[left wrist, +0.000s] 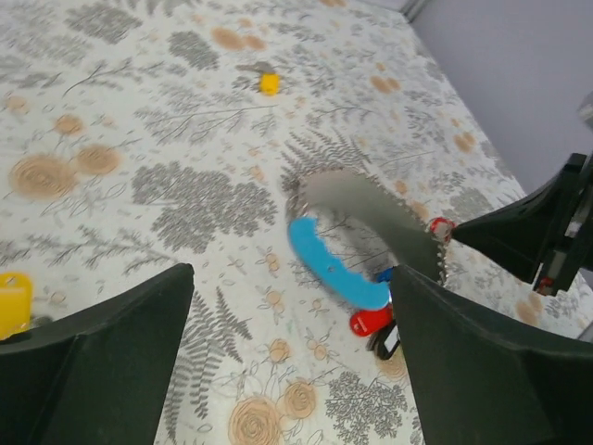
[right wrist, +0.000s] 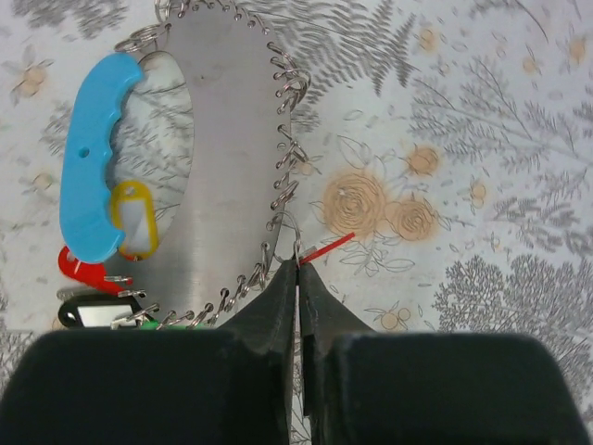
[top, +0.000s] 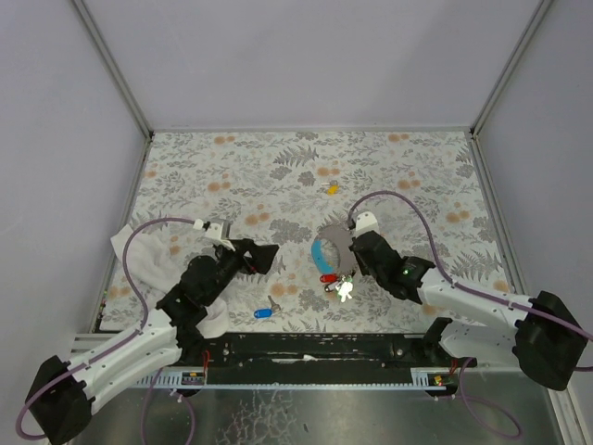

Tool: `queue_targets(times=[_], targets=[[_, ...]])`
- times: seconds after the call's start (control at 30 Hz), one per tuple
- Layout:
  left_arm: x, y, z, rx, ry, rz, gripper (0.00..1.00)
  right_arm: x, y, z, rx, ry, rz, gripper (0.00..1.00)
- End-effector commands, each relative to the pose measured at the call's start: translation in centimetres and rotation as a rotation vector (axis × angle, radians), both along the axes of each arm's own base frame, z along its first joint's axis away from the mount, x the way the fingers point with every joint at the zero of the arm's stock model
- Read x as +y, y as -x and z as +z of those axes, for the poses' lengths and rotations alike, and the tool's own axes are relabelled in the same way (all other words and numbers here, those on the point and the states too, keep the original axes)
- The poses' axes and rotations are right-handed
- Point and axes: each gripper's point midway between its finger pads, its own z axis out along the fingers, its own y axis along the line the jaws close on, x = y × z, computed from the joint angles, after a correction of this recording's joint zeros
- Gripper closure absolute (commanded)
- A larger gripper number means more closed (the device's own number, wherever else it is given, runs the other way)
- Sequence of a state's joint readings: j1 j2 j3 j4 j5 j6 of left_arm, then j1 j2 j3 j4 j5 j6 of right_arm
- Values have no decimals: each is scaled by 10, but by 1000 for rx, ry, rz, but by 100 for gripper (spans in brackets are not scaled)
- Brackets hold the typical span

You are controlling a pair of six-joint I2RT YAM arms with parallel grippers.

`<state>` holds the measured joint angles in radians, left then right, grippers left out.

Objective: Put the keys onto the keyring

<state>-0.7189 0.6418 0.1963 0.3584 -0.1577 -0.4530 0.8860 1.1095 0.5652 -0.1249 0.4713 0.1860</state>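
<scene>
Here the right fingers [right wrist: 278,306], pinched together, touch the keyring [right wrist: 232,139], the left fingers [left wrist: 111,371] spread wide nearby.

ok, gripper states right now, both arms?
Left gripper: open, empty.
Right gripper: closed, tips at the edge of the keyring; whether it pinches anything cannot be told.

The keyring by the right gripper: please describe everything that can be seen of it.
The keyring is a flat grey crescent, metal by its look, tilted with one edge raised off the floral table. Small wire loops line its outer edge. A light-blue plastic handle spans its inner curve. A red tag and a yellow tag lie beside the handle's lower end. The right gripper, shut, seems to pinch one edge loop.
</scene>
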Motion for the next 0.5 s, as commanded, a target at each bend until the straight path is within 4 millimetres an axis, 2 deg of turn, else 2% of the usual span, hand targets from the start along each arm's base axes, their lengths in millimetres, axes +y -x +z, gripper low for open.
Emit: queue_targets(times=[0.0, 0.1, 0.17, 0.23, 0.33, 0.47], targets=[[19, -5, -4, 90, -12, 118, 11, -14, -12, -4, 43, -141, -219, 92], [23, -4, -3, 124, -24, 137, 7, -20, -14, -17, 71, -127, -265, 84], [24, -4, 2, 140, -23, 148, 6, -24, -14, -25, 89, -119, -290, 73], [28, -5, 5, 166, -16, 180, 5, -30, -13, -30, 104, -117, -316, 67], [38, -4, 10, 215, -2, 240, 3, -34, -10, -25, 99, -142, -333, 55], [45, 2, 26, 264, 43, 282, 0, -41, -7, 0, 46, -193, -340, 33]])
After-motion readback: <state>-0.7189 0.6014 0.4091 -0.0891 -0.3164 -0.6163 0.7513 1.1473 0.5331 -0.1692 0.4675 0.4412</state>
